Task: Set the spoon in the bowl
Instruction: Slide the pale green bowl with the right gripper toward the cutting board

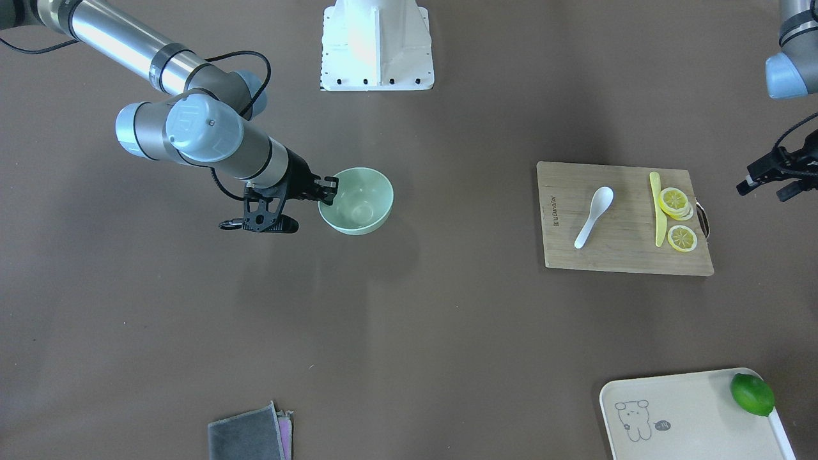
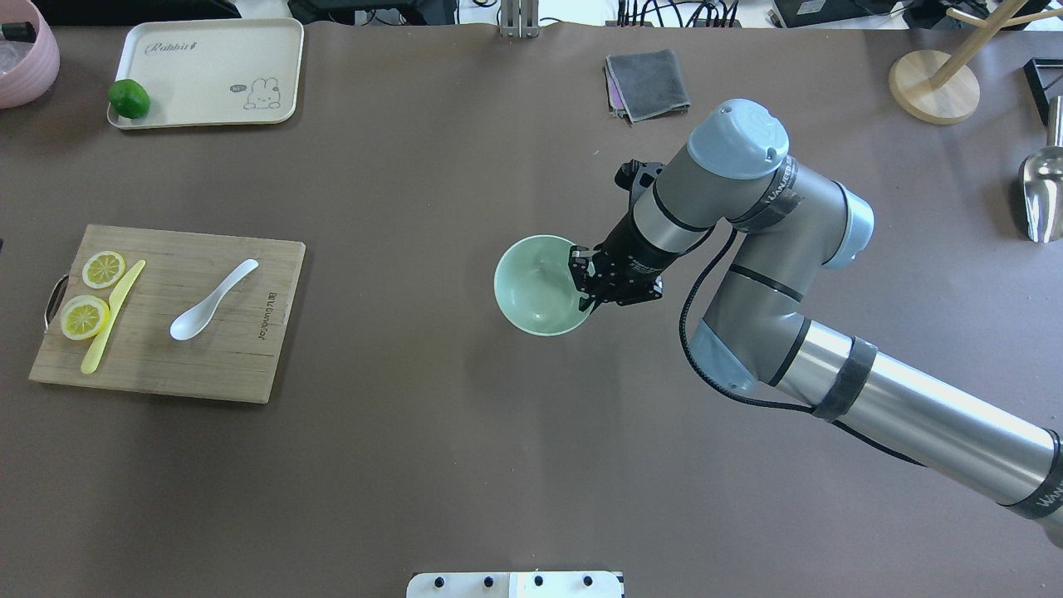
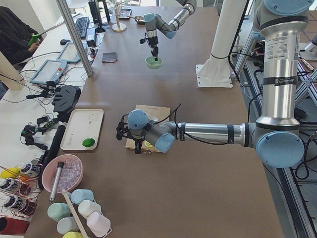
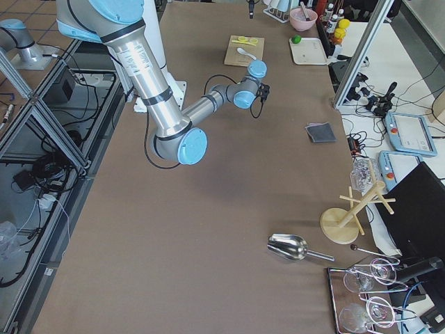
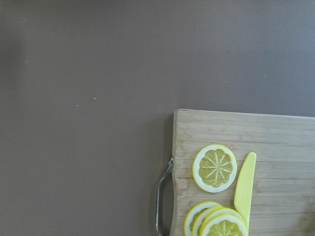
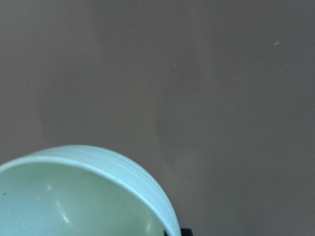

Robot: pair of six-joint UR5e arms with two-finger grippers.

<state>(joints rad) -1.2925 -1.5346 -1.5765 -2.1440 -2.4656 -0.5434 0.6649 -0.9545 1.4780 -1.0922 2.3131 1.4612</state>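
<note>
Right gripper (image 2: 583, 281): clamped on the bowl (image 2: 531, 286). Its fingers straddle the rim at the bowl's 3 o'clock edge in the overhead view. The right wrist camera shows only the curved mint-green rim close up, over the brown table (image 2: 415, 465). We can't tell whether the bowl is resting on the table or lifted slightly. The bowl is upright and has nothing inside.

Left gripper (image 1: 763, 190): jaws spread, holding nothing. It hangs just off the handle end of the cutting board (image 2: 216, 365). The left wrist camera looks down on that board corner, and no fingers show in it.

The spoon (image 2: 208, 306) is white and lies flat on the board, well apart from the bowl, at the bowl's 9 o'clock in the overhead view. Its scoop points to 7 o'clock and its handle to 1 o'clock. Neither gripper touches it.

At the spoon's 9 o'clock on the same board is a yellow plastic knife (image 2: 112, 317). Lemon slices (image 2: 85, 317) lie just beside the knife, toward the metal handle.

Further out in the overhead view:
- A cream tray (image 2: 208, 75) sits at 12 o'clock of the board, with a lime (image 2: 129, 98) on its left corner.
- A folded grey cloth (image 2: 648, 83) sits at 1 o'clock of the bowl.
- A metal scoop (image 2: 1042, 191) lies at the table's 3 o'clock edge.
</note>
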